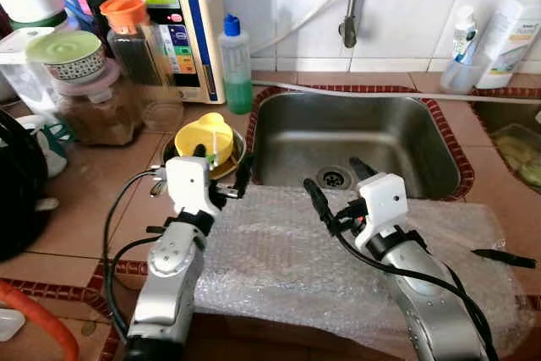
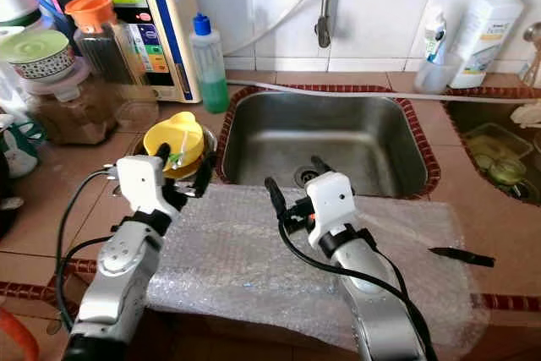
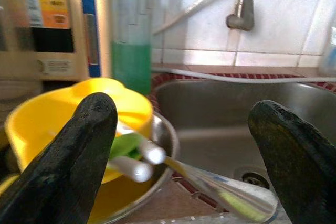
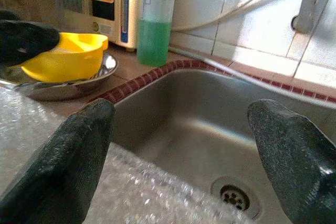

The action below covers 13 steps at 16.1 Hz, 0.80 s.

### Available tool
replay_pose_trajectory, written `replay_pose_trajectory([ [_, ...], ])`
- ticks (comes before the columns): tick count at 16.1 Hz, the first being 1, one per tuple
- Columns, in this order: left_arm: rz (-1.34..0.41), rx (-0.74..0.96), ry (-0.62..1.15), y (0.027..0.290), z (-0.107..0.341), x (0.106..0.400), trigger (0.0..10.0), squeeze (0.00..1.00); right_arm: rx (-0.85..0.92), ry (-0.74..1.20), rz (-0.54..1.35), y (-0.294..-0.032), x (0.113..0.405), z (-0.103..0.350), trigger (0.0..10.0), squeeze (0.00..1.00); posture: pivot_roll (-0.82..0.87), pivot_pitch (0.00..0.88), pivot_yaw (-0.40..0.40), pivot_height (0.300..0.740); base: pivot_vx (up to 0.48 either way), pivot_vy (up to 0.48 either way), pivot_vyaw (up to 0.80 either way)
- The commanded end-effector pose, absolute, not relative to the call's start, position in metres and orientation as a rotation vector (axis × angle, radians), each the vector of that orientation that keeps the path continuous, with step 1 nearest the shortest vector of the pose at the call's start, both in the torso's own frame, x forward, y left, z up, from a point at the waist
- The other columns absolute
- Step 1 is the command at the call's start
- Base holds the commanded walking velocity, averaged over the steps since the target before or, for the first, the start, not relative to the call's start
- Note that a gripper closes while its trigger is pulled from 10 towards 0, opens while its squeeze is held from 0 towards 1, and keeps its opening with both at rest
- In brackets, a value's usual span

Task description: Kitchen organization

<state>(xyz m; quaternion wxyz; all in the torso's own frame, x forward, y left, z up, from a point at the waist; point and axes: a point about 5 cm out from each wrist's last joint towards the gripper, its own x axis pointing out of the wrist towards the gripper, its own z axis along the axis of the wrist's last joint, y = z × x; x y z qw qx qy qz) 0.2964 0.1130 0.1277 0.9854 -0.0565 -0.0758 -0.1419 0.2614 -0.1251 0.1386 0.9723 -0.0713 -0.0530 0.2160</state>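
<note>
sink [image 1: 397,137]: dull steel grey, rimmed by dark red tiles with pale joints
counter [image 1: 93,200]: terracotta-brown tiles
bubble wrap [image 1: 279,259]: clear, whitish, dotted with small bubbles
cup [image 1: 203,134]: bright yellow, in a silvery steel bowl [image 1: 234,161]
utensils in cup [image 3: 134,153]: white handles with a green part, blurred, perhaps a brush
bottle [image 1: 236,65]: clear, green liquid, blue cap
jar lid [image 1: 124,11]: orange
wall [image 1: 296,31]: white tiles
left gripper [image 1: 221,168]: black fingers, white housing
right gripper [image 1: 338,183]: black fingers, white housing

Both arms forward, fingers [image 1: 244,177] apart.
</note>
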Motion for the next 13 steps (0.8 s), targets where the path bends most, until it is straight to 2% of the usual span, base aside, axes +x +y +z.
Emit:
replay_pose_trajectory([
  [1,-0.304,-0.094,-0.161,0.11,0.128,0.3,10.0,0.0,-0.119,-0.09,0.462,-0.125,0.259,0.141,10.0,0.0,-0.31,0.083,0.087,0.74,0.0,0.0,0.0],
  [3,-0.305,-0.091,-0.158,0.11,0.125,0.303,9.9,0.0,-0.092,-0.06,0.5,-0.123,0.256,0.138,10.0,0.0,-0.32,0.084,0.089,0.74,0.0,0.0,0.0],
  [4,-0.305,-0.089,-0.157,0.111,0.123,0.304,4.9,0.0,-0.093,-0.056,0.512,-0.123,0.255,0.139,10.0,0.0,-0.32,0.082,0.09,0.74,0.0,0.0,0.0],
  [5,-0.301,-0.085,-0.155,0.113,0.122,0.304,2.1,0.0,-0.09,-0.052,0.521,-0.124,0.253,0.139,10.0,0.0,-0.32,0.081,0.091,0.74,0.0,0.0,0.0],
  [6,-0.295,-0.08,-0.156,0.115,0.122,0.305,1.3,0.0,-0.077,-0.043,0.525,-0.125,0.252,0.138,10.0,0.0,-0.32,0.08,0.09,0.74,0.0,0.0,0.0],
  [7,-0.294,-0.076,-0.158,0.116,0.121,0.305,1.8,0.0,-0.065,-0.037,0.532,-0.125,0.251,0.138,10.0,0.0,-0.32,0.079,0.091,0.74,0.0,0.0,0.0],
  [8,-0.29,-0.073,-0.164,0.117,0.122,0.306,1.8,0.0,-0.056,-0.026,0.555,-0.124,0.25,0.139,10.0,0.0,-0.32,0.078,0.093,0.74,0.0,0.0,0.0],
  [10,-0.284,-0.07,-0.173,0.118,0.124,0.308,3.9,0.0,-0.057,-0.021,0.564,-0.124,0.251,0.139,10.0,0.0,-0.32,0.075,0.093,0.74,0.0,0.0,0.0],
  [12,-0.273,-0.067,-0.183,0.119,0.126,0.309,3.9,0.0,-0.057,-0.024,0.561,-0.124,0.253,0.14,10.0,0.0,-0.31,0.075,0.094,0.74,0.0,0.0,0.0],
  [13,-0.261,-0.066,-0.19,0.121,0.128,0.31,4.7,0.0,-0.056,-0.024,0.559,-0.124,0.253,0.14,10.0,0.0,-0.31,0.075,0.095,0.74,0.0,0.0,0.0],
])
